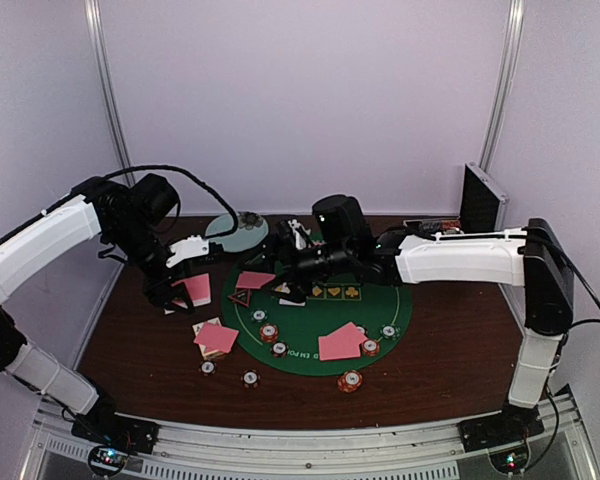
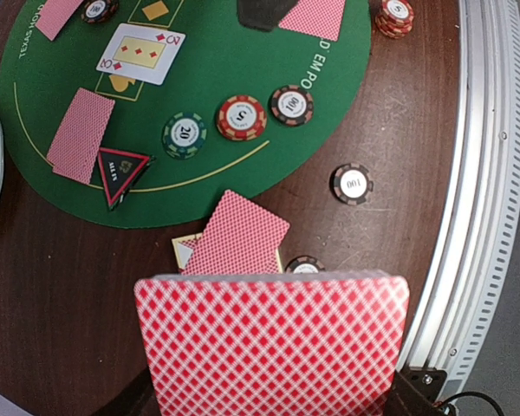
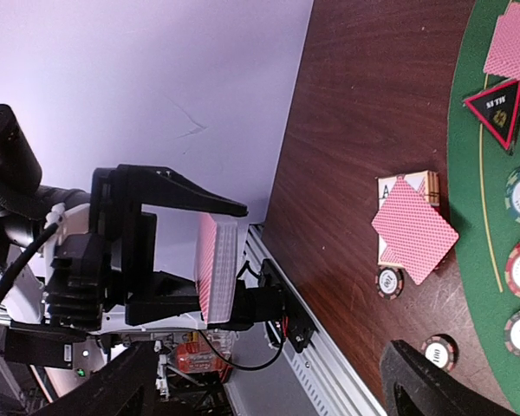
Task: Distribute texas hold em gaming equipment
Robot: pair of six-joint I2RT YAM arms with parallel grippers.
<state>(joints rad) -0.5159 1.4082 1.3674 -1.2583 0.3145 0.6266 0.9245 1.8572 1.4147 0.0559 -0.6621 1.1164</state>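
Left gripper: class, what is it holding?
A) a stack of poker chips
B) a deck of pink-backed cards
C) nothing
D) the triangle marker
B: the left gripper has its jaws clamped on the deck of pink-backed cards; the triangle marker lies on the green mat.

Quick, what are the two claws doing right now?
Left claw: closed, holding the deck of pink-backed cards.
Right claw: open, holding nothing.

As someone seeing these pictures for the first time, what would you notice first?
The thick deck of pink-backed cards clamped in the left claw, raised over the left side of the table. Next, the round green mat in the middle, carrying striped chips, a face-up card and a red-black triangle marker.
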